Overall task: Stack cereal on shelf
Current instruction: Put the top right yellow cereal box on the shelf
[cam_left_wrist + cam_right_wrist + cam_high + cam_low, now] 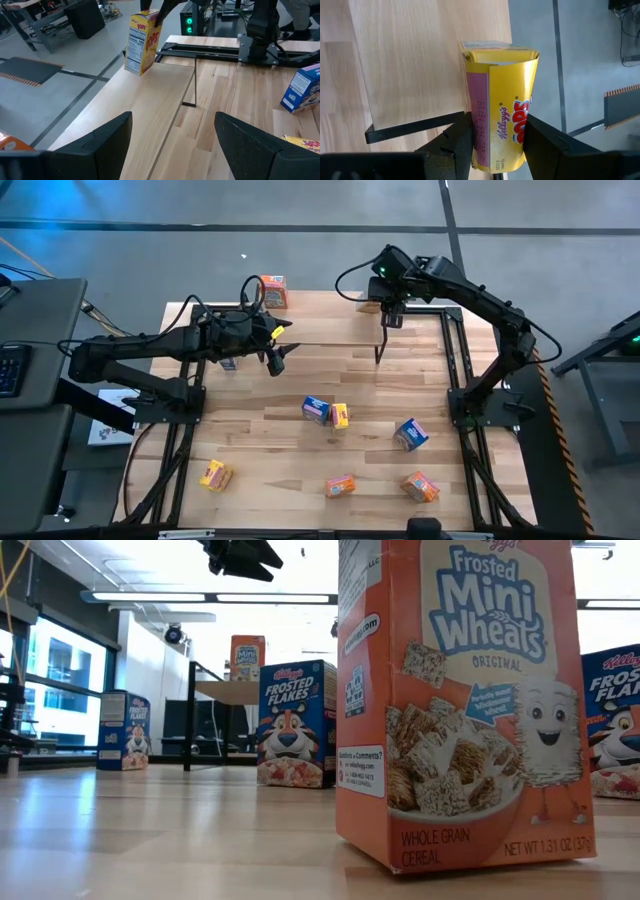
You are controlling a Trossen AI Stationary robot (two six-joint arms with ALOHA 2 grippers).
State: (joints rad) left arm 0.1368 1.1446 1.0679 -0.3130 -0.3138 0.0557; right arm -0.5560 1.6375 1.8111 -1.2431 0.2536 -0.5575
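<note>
A yellow box (502, 107) is pinched by the right tool (495, 137) at the shelf (410, 65) corner; tipping off is risked if released off-edge. The left tool (172, 135) is spread.

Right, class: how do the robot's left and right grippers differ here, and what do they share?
The left gripper has its fingers wide apart and empty; the right gripper has its fingers shut on a yellow cereal box. The left gripper is near the left end of the shelf; the right gripper is at its right end. Both have two dark fingers.
</note>
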